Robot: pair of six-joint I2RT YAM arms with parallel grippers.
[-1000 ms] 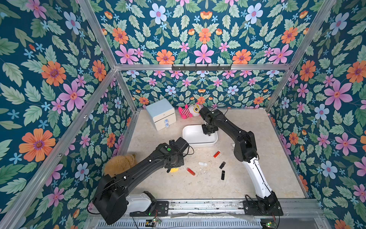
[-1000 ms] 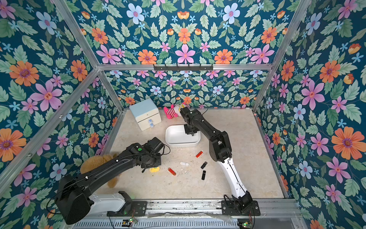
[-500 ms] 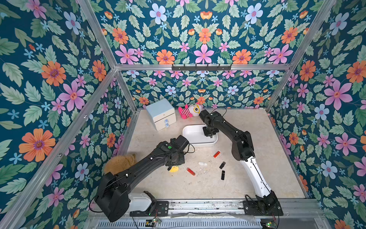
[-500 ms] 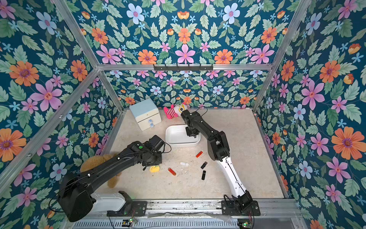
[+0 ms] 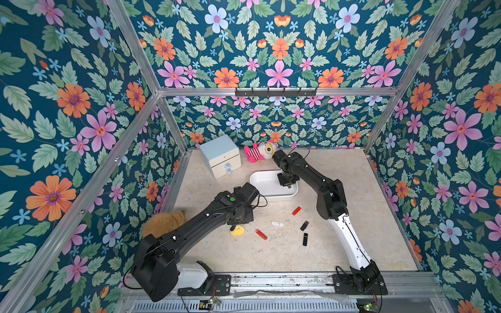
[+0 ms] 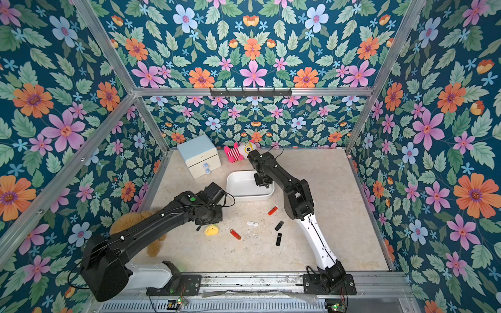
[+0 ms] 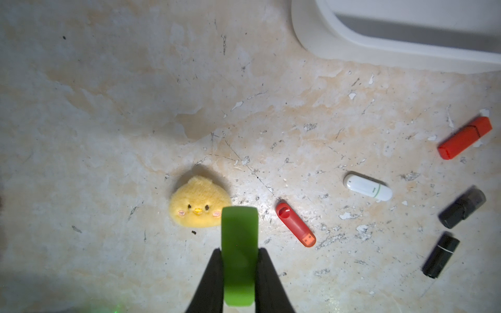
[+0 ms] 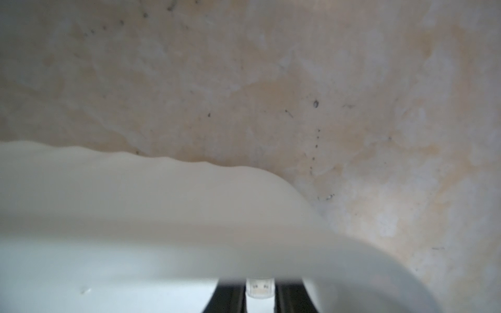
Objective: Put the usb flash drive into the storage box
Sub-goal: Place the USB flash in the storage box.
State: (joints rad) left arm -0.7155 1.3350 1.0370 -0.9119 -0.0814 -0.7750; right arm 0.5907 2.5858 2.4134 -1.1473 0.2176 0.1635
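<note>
walls point(image 5: 81, 108): teal, pink, orange and pale-blue flowers, green leaves | desk point(image 5: 379, 216): mottled beige | storage box point(image 5: 273, 196): white | cabinet point(image 5: 221, 154): pale-blue top, white front | chick point(image 5: 237, 230): yellow | striped plush point(image 5: 253, 156): pink-white | red flash drives point(image 5: 296, 210) | white flash drive point(image 5: 277, 223) | black flash drives point(image 5: 304, 225) | green flash drive point(image 7: 240, 252) | translucent flash drive point(image 8: 260, 288)
</note>
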